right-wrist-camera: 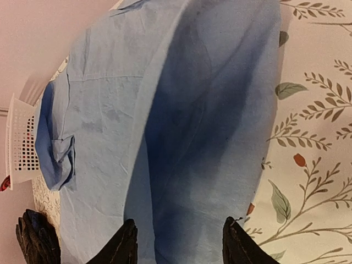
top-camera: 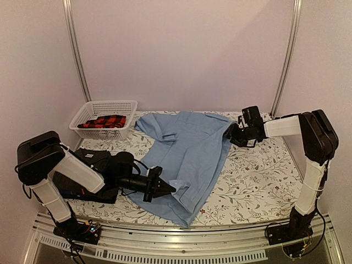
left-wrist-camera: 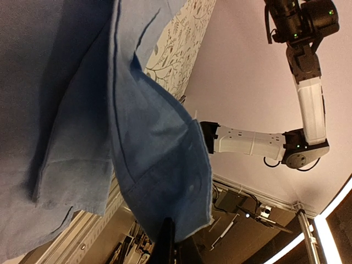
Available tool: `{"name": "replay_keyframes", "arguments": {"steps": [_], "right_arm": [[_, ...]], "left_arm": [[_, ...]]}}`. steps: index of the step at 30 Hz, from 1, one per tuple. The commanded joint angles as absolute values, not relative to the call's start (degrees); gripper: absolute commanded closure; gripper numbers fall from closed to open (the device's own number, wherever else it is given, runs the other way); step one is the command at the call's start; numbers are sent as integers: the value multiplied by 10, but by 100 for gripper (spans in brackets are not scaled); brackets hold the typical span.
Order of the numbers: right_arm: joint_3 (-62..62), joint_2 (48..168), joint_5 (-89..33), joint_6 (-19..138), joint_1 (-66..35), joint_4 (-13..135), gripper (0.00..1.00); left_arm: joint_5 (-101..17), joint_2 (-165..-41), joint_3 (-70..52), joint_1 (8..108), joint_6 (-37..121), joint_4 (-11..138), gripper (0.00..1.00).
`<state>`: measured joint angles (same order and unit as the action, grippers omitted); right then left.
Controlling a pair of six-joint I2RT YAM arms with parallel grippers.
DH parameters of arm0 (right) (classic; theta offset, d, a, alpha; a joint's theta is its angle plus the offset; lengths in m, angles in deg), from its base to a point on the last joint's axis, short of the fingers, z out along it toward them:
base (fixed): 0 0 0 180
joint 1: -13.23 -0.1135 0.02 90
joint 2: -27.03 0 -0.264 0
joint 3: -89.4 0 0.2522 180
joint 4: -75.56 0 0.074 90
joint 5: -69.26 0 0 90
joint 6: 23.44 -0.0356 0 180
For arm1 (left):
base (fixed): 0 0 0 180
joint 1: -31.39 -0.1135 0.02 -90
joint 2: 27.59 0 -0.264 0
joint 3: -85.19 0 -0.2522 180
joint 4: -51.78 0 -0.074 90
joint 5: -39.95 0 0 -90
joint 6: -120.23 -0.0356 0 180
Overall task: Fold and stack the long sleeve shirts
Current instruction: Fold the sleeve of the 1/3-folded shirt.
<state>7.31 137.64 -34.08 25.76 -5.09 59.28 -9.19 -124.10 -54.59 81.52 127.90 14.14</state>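
First fold is starting: light blue shirt (top-camera: 190, 151) is lying mid-frame on the desk (top-camera: 258, 176), left tool (top-camera: 168, 190) clamping its lower edge (fully closed), right tool (right-wrist-camera: 180, 225) gaping empty; next, probably letting go of that edge.

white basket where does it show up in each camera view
Top external: white basket at the table's far left corner.
Left wrist: not in view.
Right wrist: white basket at the left edge, halfway down.
Shared landmark: the light blue shirt, in all three views.
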Motion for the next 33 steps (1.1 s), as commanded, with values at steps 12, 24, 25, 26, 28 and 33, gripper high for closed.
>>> {"name": "replay_keyframes", "arguments": {"steps": [12,24,25,26,28,33], "right_arm": [[191,1282,-325,293,-66,714,47],[182,1349,-331,299,-78,735,51],[184,1349,-330,297,-78,739,52],[185,1350,-330,296,-79,742,52],[182,1354,-334,294,-79,746,56],[169,1372,-338,292,-80,742,69]], "left_arm": [[-116,-1293,-558,827,1323,15,100],[-117,-1291,-569,826,1328,1,100],[-117,-1291,-568,826,1328,1,100],[-116,-1291,-568,827,1328,1,100],[-115,-1291,-568,826,1329,1,100],[-110,-1295,-562,826,1328,-3,100]]}}
